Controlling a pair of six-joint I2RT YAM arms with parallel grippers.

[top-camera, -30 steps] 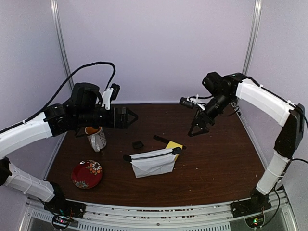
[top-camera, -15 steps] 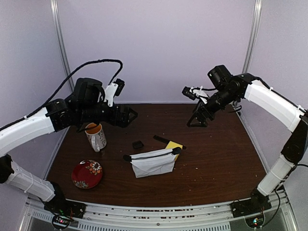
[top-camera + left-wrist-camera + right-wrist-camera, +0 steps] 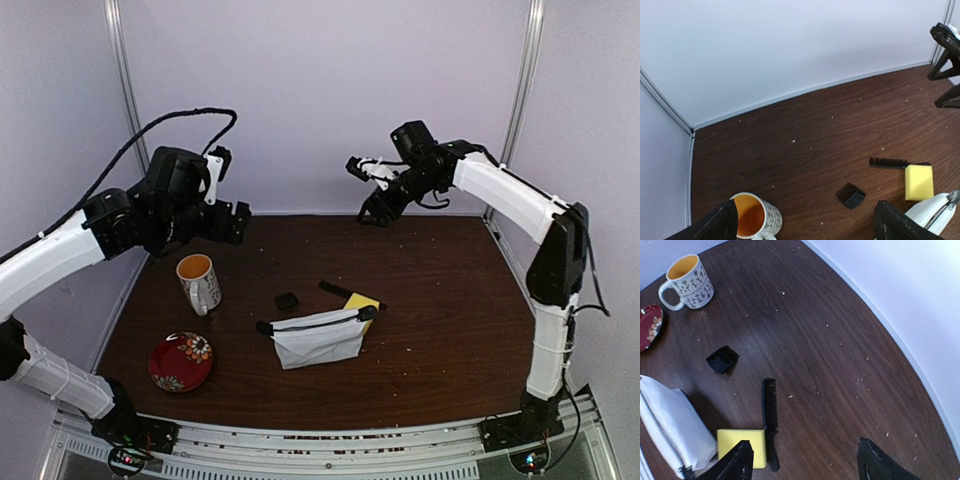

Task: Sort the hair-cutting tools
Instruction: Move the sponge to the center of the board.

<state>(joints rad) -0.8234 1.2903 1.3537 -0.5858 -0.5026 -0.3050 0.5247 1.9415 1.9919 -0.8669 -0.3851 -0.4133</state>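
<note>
**Left arm.** White-sleeved, reaching in from the left edge, elbow high, wrist level above the rear left part of the surface [image 3: 450, 320]. The left gripper [image 3: 240, 222] pointed toward the middle and hung well above the wood. Jaws spread wide, nothing between them.

**Plate** [image 3: 181, 361]. Red, flower-patterned, at the near left, lying flat.

**Mug** [image 3: 201, 284]. White with small printed flowers and an orange inside. Upright, just behind the plate and below the left gripper.

**Small black square piece** [image 3: 287, 300]. Alone on the bare wood near the centre, between the mug and the pouch and touching neither.

**White pouch** [image 3: 320, 340]. Black zipper along its upper edge. It lay just in front of the square piece. Contents could not be made out.

**Black comb** [image 3: 338, 290]. Slim, flat on the surface behind the pouch, one end lying against an edge of the sponge.

**Yellow sponge block** [image 3: 362, 300]. At the pouch's far right corner.

**Right arm.** It rose from the near right corner, bent sharply at the elbow and stretched back toward the rear wall. The right gripper [image 3: 371, 213] was held high over the rear centre, tilted downward. Jaws parted, gripping nothing.
</note>
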